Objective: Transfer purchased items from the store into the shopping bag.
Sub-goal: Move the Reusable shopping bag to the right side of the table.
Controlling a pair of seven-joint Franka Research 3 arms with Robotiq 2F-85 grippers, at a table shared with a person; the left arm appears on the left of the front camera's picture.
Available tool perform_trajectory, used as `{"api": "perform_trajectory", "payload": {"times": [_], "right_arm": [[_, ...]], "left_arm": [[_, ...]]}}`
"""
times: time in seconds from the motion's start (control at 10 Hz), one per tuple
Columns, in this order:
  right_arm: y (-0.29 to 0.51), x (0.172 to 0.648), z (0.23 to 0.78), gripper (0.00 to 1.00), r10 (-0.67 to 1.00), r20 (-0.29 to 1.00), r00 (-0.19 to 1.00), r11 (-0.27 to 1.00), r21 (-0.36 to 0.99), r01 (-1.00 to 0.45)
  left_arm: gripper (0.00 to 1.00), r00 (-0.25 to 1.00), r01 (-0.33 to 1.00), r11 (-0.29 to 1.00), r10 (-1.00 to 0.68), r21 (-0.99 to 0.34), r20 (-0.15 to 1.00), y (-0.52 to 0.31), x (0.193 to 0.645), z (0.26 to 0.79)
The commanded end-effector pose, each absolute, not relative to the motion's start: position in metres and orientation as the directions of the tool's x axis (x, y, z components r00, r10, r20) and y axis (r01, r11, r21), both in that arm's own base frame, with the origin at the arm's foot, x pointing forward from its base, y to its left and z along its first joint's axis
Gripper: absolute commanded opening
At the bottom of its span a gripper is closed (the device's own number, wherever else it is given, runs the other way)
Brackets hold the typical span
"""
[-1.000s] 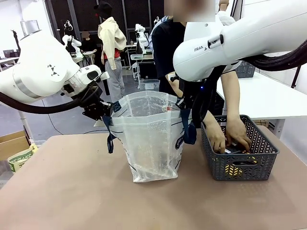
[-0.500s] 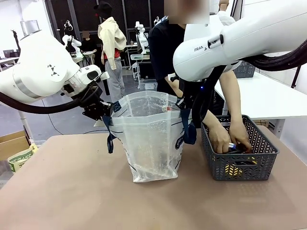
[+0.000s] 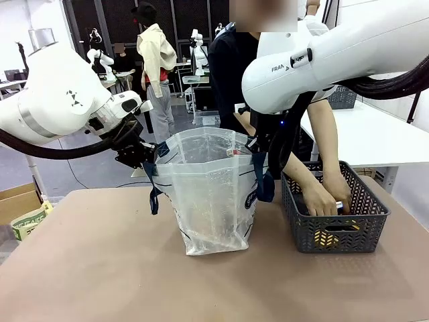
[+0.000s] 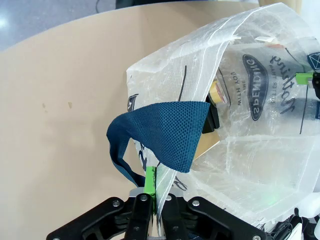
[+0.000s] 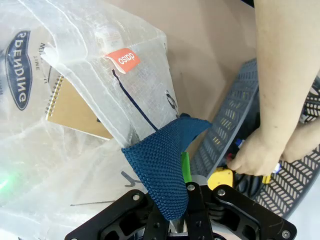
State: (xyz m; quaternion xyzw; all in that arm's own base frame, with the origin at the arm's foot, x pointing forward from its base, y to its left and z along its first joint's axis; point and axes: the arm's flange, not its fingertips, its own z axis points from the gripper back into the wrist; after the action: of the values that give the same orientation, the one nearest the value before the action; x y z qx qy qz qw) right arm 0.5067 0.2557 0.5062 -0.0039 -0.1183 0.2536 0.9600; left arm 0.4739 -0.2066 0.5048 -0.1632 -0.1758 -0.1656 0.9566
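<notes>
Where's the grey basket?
Front view: the dark grey lattice plastic basket sits at the right of the brown table, beside the clear plastic bag, the person's hands inside it.

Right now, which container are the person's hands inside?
The dark grey lattice basket, on the robot's right; both hands reach into it, not into the clear blue-handled bag.
</notes>
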Motion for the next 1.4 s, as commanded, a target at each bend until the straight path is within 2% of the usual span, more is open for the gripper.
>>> {"api": "perform_trajectory", "payload": {"times": [0.0, 1.0, 1.3], "right_arm": [[0.2542, 0.5069, 0.5068, 0.00, 0.486, 0.226, 0.844, 0.872, -0.068, -0.484], [0.2555, 0.5058, 0.5069, 0.00, 0.493, 0.236, 0.838, 0.868, -0.069, -0.491], [0.2528, 0.5026, 0.5073, 0.00, 0.498, 0.243, 0.833, 0.867, -0.097, -0.489]], "left_arm": [[0.00, 0.883, 0.373, 0.892, -0.258, -0.253, 0.392, -0.2056, 0.4738, 0.5055], [0.00, 0.883, 0.374, 0.892, -0.259, -0.254, 0.390, -0.2066, 0.4739, 0.5049], [0.00, 0.874, 0.399, 0.893, -0.301, -0.210, 0.382, -0.2060, 0.4748, 0.5058]]}}
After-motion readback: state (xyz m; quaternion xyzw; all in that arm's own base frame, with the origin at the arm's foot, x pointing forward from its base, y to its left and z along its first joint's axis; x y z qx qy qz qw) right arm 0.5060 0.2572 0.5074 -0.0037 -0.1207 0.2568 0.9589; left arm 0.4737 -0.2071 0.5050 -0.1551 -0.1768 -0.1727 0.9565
